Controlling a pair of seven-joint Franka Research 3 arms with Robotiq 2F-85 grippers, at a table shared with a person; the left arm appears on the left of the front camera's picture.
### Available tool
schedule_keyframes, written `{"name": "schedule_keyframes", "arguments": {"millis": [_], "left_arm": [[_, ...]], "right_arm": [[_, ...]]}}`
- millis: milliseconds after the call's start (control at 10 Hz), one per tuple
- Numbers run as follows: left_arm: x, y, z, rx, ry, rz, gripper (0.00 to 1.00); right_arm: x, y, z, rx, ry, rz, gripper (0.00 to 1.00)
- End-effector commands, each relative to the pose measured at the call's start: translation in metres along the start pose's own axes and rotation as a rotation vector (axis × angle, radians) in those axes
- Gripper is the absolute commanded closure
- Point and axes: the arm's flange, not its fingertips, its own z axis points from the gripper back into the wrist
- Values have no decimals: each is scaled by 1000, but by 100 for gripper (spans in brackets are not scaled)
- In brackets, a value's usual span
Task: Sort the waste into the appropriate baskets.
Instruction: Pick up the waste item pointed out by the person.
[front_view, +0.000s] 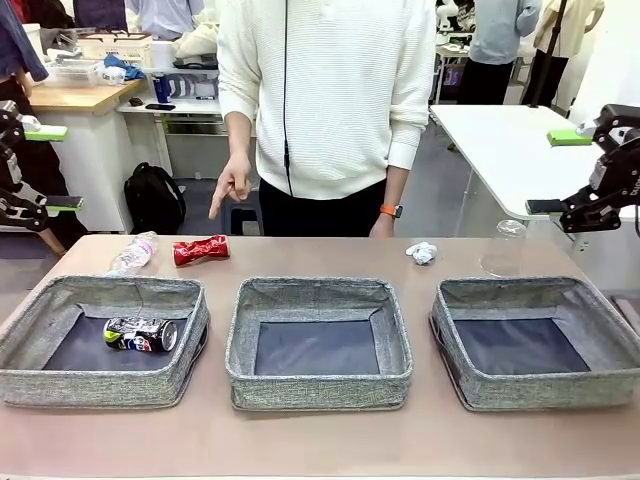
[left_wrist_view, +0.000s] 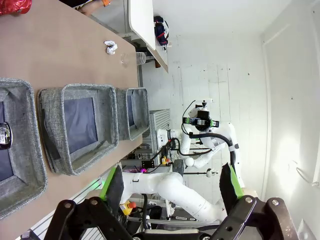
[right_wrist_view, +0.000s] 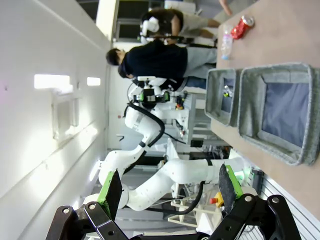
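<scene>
Cup (front_view: 505, 247) stands below right hand (front_view: 558, 172), well apart.

The left gripper (front_view: 52, 168) is held high, turned sideways with one green pad (front_view: 45, 132) above the other. The jaws stand wide apart and empty. In its own wrist view both fingers (left_wrist_view: 114, 185) rise spread with free space between them. The right gripper (front_view: 558, 172) mirrors it: raised, rolled sideways, tips pointing inward toward the left one, open and empty. Behind each claw a white arm folds at the elbow, the right arm (left_wrist_view: 227, 136) and the left arm (right_wrist_view: 141, 122) alike.
</scene>
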Motion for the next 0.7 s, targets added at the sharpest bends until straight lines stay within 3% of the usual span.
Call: {"name": "schedule_keyframes", "arguments": {"millis": [0,100,200,300,400,600], "left_arm": [[9,-1,-10,119,87,-100,0],[29,-2,-28,209,252,-270,0],[51,3,-49,359,316,-447,0],[68,8,-72,450,482,-674,0],[84,11,-94,680,514,-895,0],[102,11,-129,799,507,-1229,0]], "right_arm": [[2,4,-2,27,-9,-2,0],[2,4,-2,27,-9,-2,0],[2,4,-2,27,-9,-2,0],[2,4,-2,27,-9,-2,0],[2,4,-2,27,-9,-2,0],[2,4,-2,27,-9,-2,0]]}}
